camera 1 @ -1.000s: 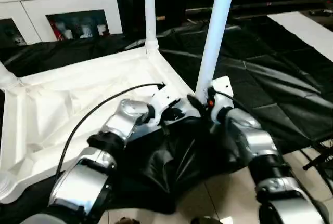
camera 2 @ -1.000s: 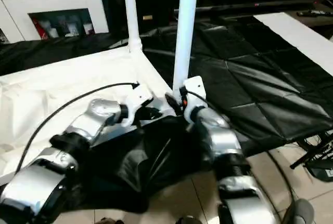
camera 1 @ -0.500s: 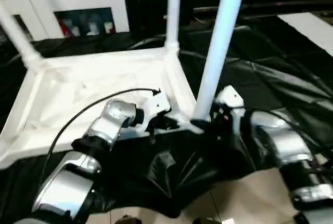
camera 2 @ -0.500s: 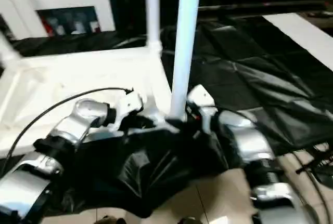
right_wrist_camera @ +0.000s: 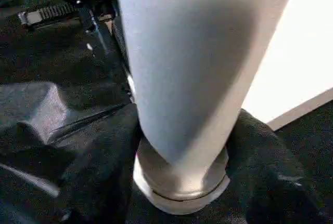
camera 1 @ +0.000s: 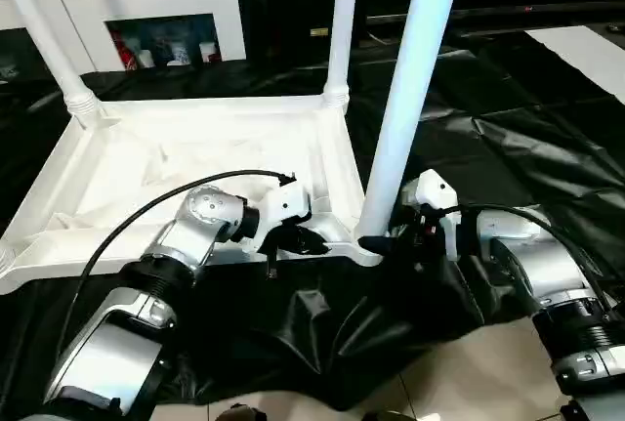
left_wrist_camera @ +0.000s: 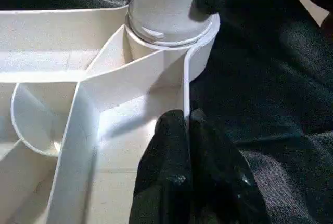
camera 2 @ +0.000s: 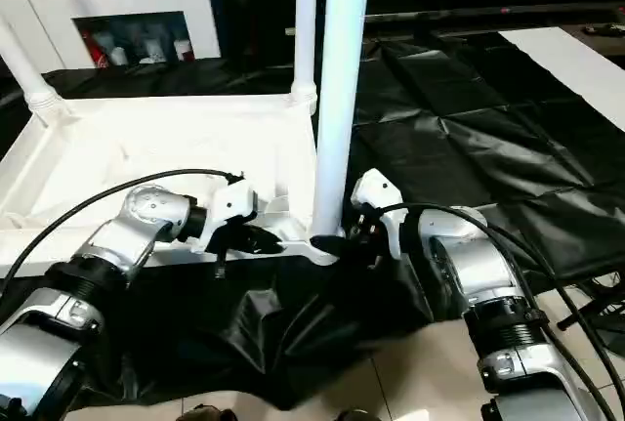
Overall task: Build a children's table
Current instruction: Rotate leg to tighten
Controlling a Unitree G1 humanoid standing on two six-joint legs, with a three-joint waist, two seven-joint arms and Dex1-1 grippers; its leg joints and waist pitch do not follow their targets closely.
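**A:** Children's table (camera 1: 195,162): how far along is it?

**B:** Well on, I'd judge. The tabletop lies upside down on a black sheet (camera 1: 508,99) spread over a table (camera 1: 459,362), ribbed underside facing up. Three legs stand upright in corner sockets: the near leg (camera 1: 405,99) at the corner closest to the robot's right arm, the far-right leg (camera 1: 342,21), and the far-left leg (camera 1: 39,40).

**A:** And the fourth?

**B:** The near-left corner runs off the edge of the head views, so I cannot say whether a leg stands there. If that socket is empty, that leg is what remains, followed by turning the table onto its feet.

**A:** What are the arms doing?

**B:** The left end effector (camera 1: 303,240) is clenched on the tabletop's thin rim wall, just beside the near leg's socket. The wrist view shows a black finger (left_wrist_camera: 169,146) on each side of the wall. That reads as steadying the top.

**A:** The right one?

**B:** The right end effector (camera 1: 386,242) sits at the foot of the near leg, right where it meets the socket. It is grasping the leg.

**A:** Is that leg fully home?

**B:** Its collar looks seated against the socket rim in both wrist views. It may need a final push or twist, but that is a guess.
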